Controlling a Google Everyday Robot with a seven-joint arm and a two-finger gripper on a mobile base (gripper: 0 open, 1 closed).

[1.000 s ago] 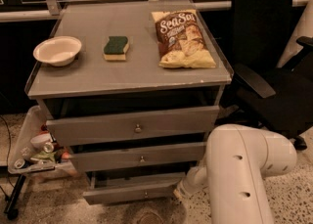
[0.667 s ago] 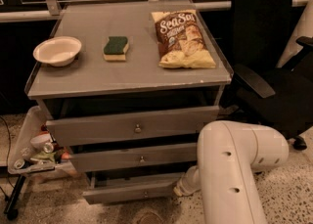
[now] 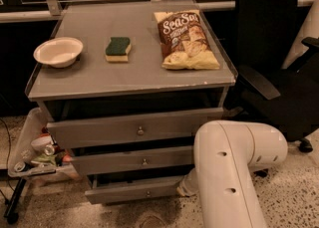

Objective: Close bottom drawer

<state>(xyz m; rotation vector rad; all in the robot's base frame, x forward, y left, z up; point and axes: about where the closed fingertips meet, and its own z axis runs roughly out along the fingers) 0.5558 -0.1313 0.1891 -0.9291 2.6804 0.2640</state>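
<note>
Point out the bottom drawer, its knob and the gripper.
bottom drawer (image 3: pixel 114 194): camera view, flat front panel.
knob (image 3: pixel 148 192): camera view, its round head.
gripper (image 3: pixel 186 187): camera view, pale tip at the drawer's right end.

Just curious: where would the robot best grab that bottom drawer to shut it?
Probably the small round knob centred on the flat front of the bottom drawer, approached from the front: the drawer sticks out and nothing else there offers a grip. The gripper sits low by the panel's right end, mostly hidden behind the arm.

Tool (image 3: pixel 185 187) beside ajar bottom drawer (image 3: pixel 132 192)
</note>
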